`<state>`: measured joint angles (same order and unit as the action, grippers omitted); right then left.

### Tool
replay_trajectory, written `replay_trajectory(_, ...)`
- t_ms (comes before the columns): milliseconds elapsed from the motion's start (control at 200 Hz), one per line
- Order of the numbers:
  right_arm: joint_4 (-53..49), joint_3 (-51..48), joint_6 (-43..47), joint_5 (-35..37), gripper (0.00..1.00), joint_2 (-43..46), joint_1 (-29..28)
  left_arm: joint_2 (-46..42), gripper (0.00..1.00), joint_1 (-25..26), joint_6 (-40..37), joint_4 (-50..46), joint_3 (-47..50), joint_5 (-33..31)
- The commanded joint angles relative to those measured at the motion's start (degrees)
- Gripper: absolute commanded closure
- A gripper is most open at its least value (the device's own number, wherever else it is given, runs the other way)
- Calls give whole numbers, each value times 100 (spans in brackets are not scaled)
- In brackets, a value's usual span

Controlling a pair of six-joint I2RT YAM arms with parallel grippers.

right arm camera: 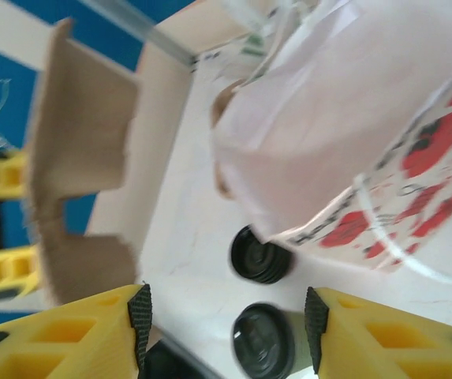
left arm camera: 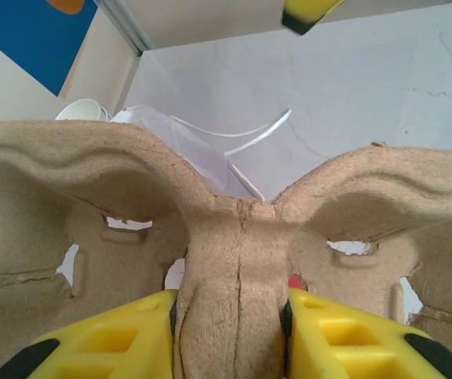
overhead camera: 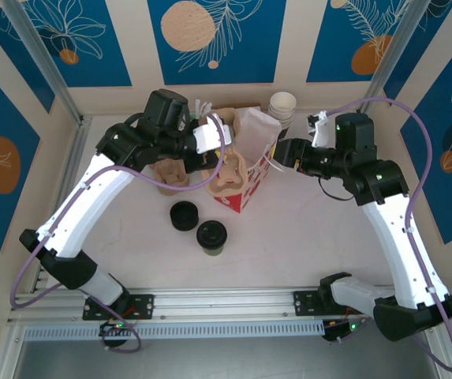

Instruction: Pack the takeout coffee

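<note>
The left tool (left arm camera: 229,308) is seen pinched on the central ridge of a moulded cardboard cup tray (left arm camera: 233,229), with a yellow finger (left arm camera: 107,343) pressed against each side. A second cardboard tray (overhead camera: 170,175) is laid on the bench (overhead camera: 312,229) under the left arm. Nearer the front a low stack of black lids (overhead camera: 184,215) is set. Just right of the lids, the takeout coffee (overhead camera: 211,235) is stood upright on the bench, capped and apart from both tools. A white bag with red print (overhead camera: 251,170) is stood just beside the held tray. Behind the bag a stack of cream cups (overhead camera: 282,106) is placed. The right tool (right arm camera: 227,304) is held spread beside the bag, with nothing gripped between its fingers.
</note>
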<state>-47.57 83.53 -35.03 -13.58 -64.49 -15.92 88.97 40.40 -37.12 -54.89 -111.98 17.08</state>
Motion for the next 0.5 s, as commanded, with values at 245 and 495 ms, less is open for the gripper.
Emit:
replay_trajectory(245,20,379,-812,1742,37,-1068,19,-29,65,10,284,110,-236,172)
replay_trajectory(495,-78,807,-987,1736,36,-1920,2,4,65,7,337,137,-271,209)
